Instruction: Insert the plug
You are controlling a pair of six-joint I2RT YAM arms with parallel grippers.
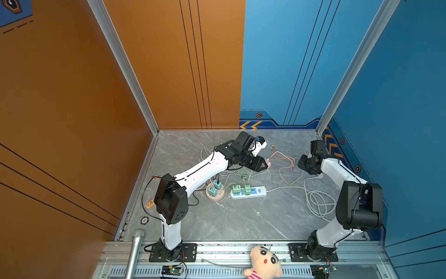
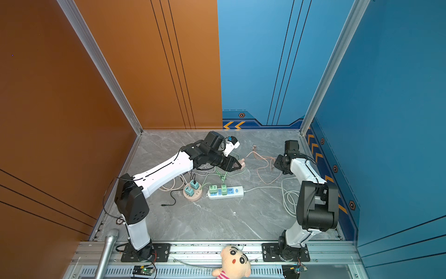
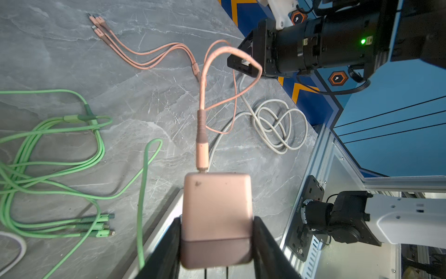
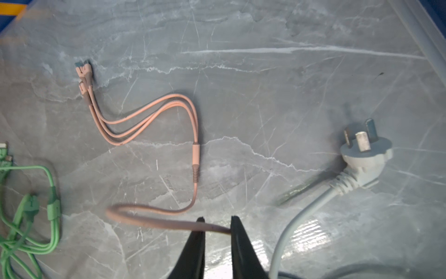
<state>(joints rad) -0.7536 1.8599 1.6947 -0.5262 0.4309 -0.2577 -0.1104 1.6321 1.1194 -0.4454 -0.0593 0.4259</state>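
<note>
The plug, a pink charger block (image 3: 217, 212), sits squarely between the black fingers of my left gripper (image 3: 217, 218), which is shut on its sides. In both top views that gripper (image 1: 264, 165) (image 2: 237, 164) hovers behind the white power strip (image 1: 248, 192) (image 2: 225, 192). The plug's pink cable (image 3: 201, 135) loops away to my right gripper (image 4: 217, 224), which is opening around the pink cable (image 4: 156, 221) near the right wall (image 1: 300, 164). The strip carries two green chargers (image 1: 241, 189) beside blue sockets. The plug's prongs are hidden.
A round pink socket hub (image 1: 214, 192) with two teal chargers stands left of the strip. Green cables (image 3: 48, 169) tangle behind it. The strip's white cord coils at the right (image 1: 318, 200), its three-pin plug (image 4: 364, 149) lying loose. The pink cable's three ends (image 4: 84, 75) rest on the marble.
</note>
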